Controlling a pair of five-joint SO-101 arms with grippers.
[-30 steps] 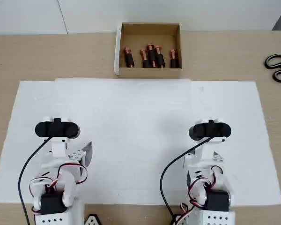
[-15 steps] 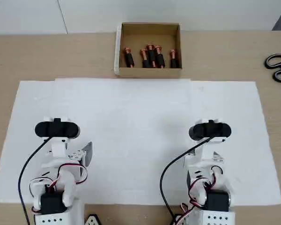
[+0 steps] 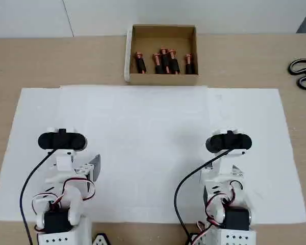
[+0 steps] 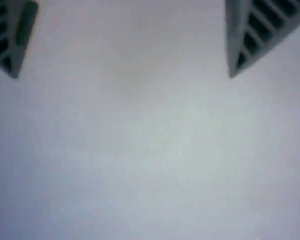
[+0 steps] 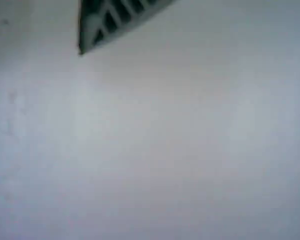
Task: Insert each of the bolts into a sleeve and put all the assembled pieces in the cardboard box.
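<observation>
My left gripper [image 4: 121, 75] hangs open over the white paper sheet [image 3: 148, 143]; the right gripper [image 3: 230, 172] I cannot tell. Five black-sleeved copper bolts [image 3: 164, 61] lie in the brown cardboard box [image 3: 163, 78].

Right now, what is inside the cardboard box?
Five copper bolts in black sleeves lie side by side in the cardboard box. Its near wall covers the floor just behind it.
</observation>
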